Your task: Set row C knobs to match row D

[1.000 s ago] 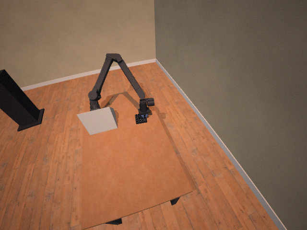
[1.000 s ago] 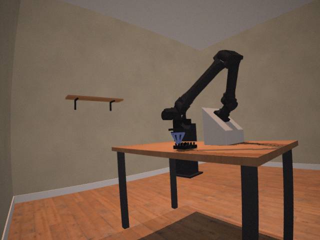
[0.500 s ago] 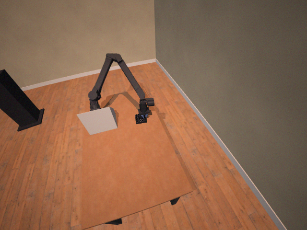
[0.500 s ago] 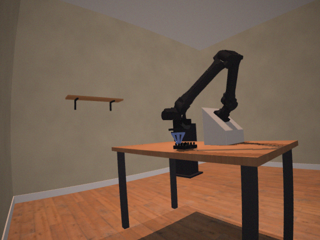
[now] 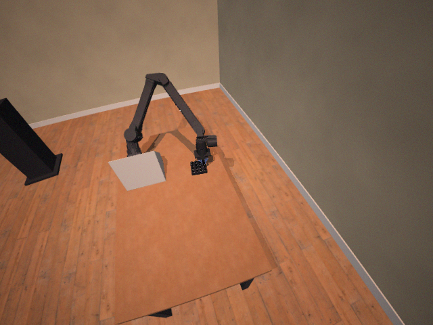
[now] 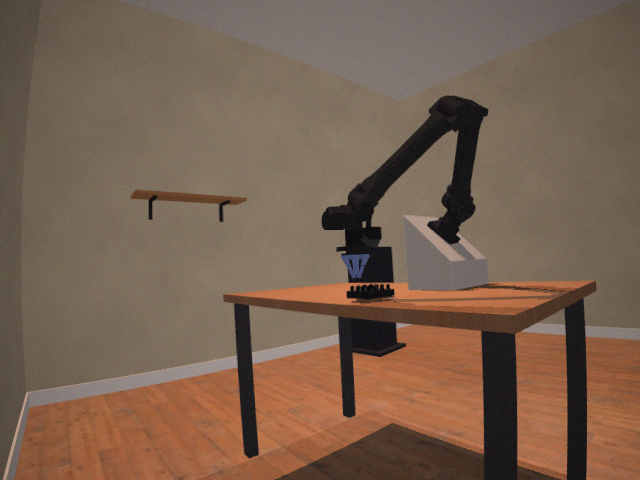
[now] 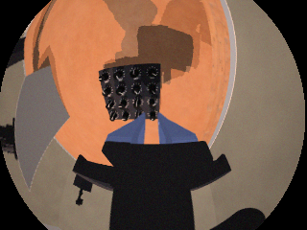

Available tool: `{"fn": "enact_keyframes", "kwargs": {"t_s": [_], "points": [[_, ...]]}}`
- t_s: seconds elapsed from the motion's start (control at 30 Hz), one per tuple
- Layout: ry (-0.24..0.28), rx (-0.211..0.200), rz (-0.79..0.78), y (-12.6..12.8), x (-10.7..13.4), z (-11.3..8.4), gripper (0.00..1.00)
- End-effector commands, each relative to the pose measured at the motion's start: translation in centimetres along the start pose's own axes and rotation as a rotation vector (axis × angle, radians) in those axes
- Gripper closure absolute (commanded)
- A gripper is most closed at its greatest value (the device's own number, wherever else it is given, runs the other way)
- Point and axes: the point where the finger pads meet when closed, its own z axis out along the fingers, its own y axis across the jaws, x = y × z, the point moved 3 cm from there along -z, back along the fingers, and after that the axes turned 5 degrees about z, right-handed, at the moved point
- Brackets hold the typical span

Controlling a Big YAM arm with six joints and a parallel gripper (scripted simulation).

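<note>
- While the hand (image 5: 203, 164) (image 6: 356, 277) (image 7: 152, 116) hovers just above the knob box (image 5: 198, 168) (image 6: 370, 293) (image 7: 129, 96), its fingers stand slightly apart.
- Seen from the top, the knob box sits toward the worktop's (image 5: 189, 227) (image 6: 439, 307) (image 7: 187, 105) far end.

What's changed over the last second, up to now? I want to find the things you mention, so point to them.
The gripper (image 5: 203, 164) (image 6: 356, 277) (image 7: 152, 116) has moved up: its fingertips were down at the knobs on the knob box (image 5: 199, 168) (image 6: 370, 295) (image 7: 129, 96) and are now above them, slightly apart with nothing between. The arm's elbow (image 5: 157, 77) (image 6: 458, 111) rose a little too. Whether a knob was let go or turned, I can't tell. Box and white block (image 5: 139, 172) (image 6: 429, 266) (image 7: 42, 107) stayed put.
</note>
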Motion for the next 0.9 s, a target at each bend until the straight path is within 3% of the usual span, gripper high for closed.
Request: {"fn": "enact_keyframes", "kwargs": {"t_s": [0.0,0.07,0.1,0.87], "points": [[0.0,0.044,-0.046,-2.0,-0.6,-2.3,0.8],[0.0,0.044,-0.046,-2.0,-0.6,-2.3,0.8],[0.002,-0.009,-0.043,-0.4,-0.7,-0.4,0.8],[0.002,0.006,-0.043,-0.7,-0.4,-0.8,0.8]]}}
